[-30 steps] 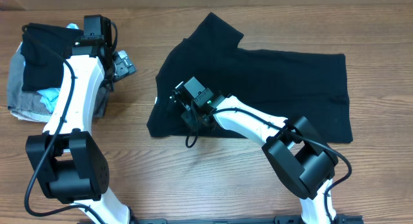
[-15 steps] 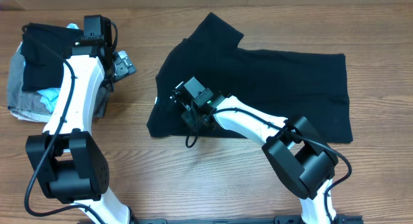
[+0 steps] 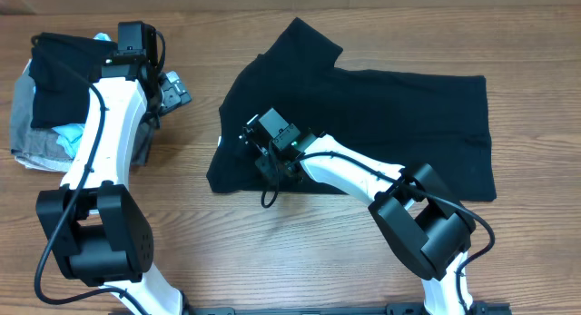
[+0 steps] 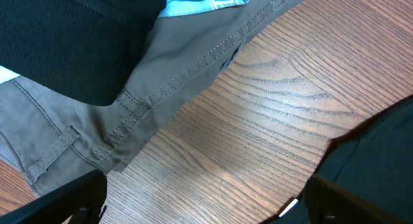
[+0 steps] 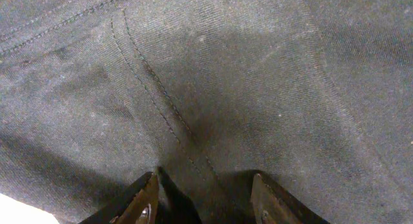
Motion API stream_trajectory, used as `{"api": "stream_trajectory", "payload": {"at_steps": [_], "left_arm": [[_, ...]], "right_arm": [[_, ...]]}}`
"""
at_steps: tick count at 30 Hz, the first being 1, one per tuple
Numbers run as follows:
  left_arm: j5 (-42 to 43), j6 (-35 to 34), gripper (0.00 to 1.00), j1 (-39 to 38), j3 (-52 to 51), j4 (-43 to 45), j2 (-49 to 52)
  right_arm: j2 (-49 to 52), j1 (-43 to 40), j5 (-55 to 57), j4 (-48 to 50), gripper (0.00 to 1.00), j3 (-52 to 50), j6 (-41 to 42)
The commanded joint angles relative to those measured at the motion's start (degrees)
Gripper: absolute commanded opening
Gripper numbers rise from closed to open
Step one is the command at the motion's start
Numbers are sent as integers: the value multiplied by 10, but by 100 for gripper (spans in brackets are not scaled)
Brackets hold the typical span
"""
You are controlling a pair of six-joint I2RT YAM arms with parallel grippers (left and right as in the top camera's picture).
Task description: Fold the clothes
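The black T-shirt (image 3: pixel 390 115) lies across the middle of the table, its left part folded over and one sleeve pointing to the far side. My right gripper (image 3: pixel 257 144) rests on the shirt's left part. In the right wrist view its fingers (image 5: pixel 145 201) stand apart, pressed down on the black fabric (image 5: pixel 258 69), with a stitched seam and a small raised fold between them; the right gripper (image 5: pixel 206 193) is open. My left gripper (image 3: pixel 174 88) hangs wide open over bare wood (image 4: pixel 245 121), left of the shirt's edge (image 4: pixel 387 146) and its white label (image 4: pixel 288 208).
A pile of other clothes sits at the table's left edge: a grey garment (image 3: pixel 32 124), a light-blue one (image 3: pixel 71 133) and a dark one (image 3: pixel 59 70) on top. The grey garment (image 4: pixel 84 121) lies close to my left gripper.
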Motion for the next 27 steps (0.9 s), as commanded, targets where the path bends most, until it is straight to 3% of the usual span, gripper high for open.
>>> {"api": "stream_trajectory", "payload": {"at_steps": [1, 7, 13, 18, 23, 27], "left_arm": [[-4, -7, 100, -1, 0, 0, 9], [-4, -7, 100, -1, 0, 0, 9], [-4, -7, 100, -1, 0, 0, 9], [-4, -8, 100, -1, 0, 0, 9], [-4, -8, 100, -1, 0, 0, 9], [-4, -8, 100, -1, 0, 0, 9]], "right_arm": [[7, 3, 4, 3, 52, 8, 2], [8, 3, 4, 3, 50, 8, 2], [10, 3, 4, 3, 35, 8, 2], [11, 3, 4, 3, 27, 8, 2], [11, 3, 4, 9, 7, 8, 2], [10, 3, 4, 13, 4, 9, 2]]}}
